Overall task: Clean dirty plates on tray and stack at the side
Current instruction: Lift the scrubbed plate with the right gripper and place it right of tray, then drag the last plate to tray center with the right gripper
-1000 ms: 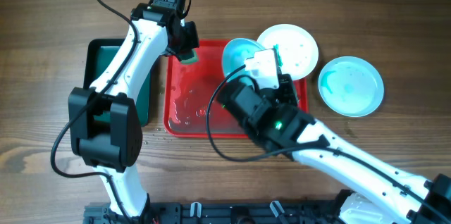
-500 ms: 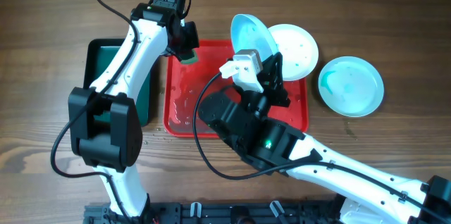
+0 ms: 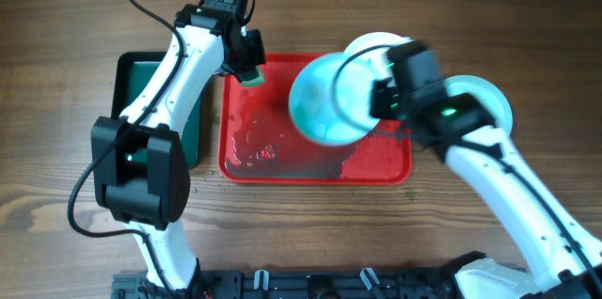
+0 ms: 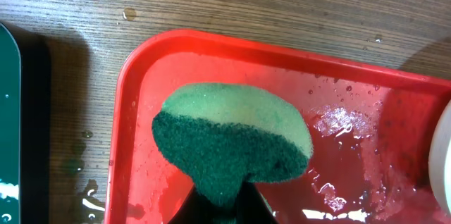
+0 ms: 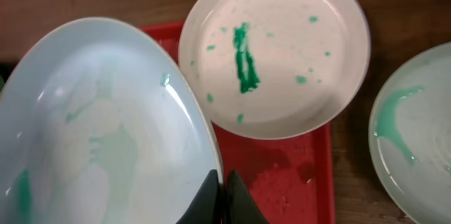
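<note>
Risk: plate held by rim only

Grip: right end effector (image 5: 220,192) is clamped on the rim of the held plate (image 5: 99,125), which is raised and tilted above the red tray (image 4: 134,111). The left end effector (image 4: 220,208) pinches a green sponge (image 4: 232,139) over the tray's wet far-left corner. The second plate (image 5: 282,55) overlaps the tray's far-right rim. The third plate (image 5: 416,132) lies on the worktop (image 3: 470,17) just right of the tray.

Likely failure: the fast swing levers the thin edge grip, so the held plate twists, slips, and drops onto the tray or strikes the second plate.

I see a wood table (image 3: 56,17), a dark green tray (image 3: 125,78) lying at its left, a two-tone green sponge (image 4: 229,136), water drops (image 4: 129,14) on the wood
</note>
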`<state>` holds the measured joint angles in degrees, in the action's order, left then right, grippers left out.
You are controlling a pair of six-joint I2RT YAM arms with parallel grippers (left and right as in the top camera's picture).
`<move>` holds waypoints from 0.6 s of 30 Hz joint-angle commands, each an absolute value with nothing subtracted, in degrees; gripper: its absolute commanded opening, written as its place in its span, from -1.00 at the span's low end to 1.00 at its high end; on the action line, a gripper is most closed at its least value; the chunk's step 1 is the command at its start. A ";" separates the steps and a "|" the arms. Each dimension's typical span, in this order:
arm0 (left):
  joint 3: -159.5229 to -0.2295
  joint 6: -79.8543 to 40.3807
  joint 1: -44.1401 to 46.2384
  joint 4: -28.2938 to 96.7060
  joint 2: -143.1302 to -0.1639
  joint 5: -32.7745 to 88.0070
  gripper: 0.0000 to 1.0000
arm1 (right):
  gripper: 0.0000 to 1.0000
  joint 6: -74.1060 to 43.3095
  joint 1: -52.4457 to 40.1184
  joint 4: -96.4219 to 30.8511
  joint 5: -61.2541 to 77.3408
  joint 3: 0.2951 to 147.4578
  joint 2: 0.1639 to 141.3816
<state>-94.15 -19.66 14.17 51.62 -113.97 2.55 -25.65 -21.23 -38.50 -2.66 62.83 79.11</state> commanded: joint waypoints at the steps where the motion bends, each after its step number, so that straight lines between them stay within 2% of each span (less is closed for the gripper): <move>1: -94.83 -20.21 14.02 51.68 -113.36 3.20 -0.92 | -0.92 -25.02 -4.54 -39.16 12.64 62.87 76.60; 5: -94.83 -20.21 14.02 51.86 -113.36 3.20 -0.92 | -0.92 -25.10 14.24 -39.29 9.37 62.87 77.52; 8: -94.83 -20.21 14.02 52.12 -113.36 3.22 -0.92 | -0.92 -25.47 22.17 -41.65 4.84 62.83 81.34; 11: -94.83 -20.21 14.02 52.12 -113.36 3.20 -0.92 | -0.92 -25.47 25.36 -42.74 0.60 61.01 85.73; 16: -94.83 -20.21 14.02 52.10 -113.36 3.20 -0.92 | -0.92 -25.61 25.56 -39.13 0.05 57.04 91.92; 18: -94.83 -20.21 14.02 52.07 -113.36 3.20 -0.92 | -0.42 -25.43 25.56 -38.94 0.54 56.97 93.67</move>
<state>-94.15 -19.66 14.17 52.10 -113.97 2.55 -25.41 25.50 -39.57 0.99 57.25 92.29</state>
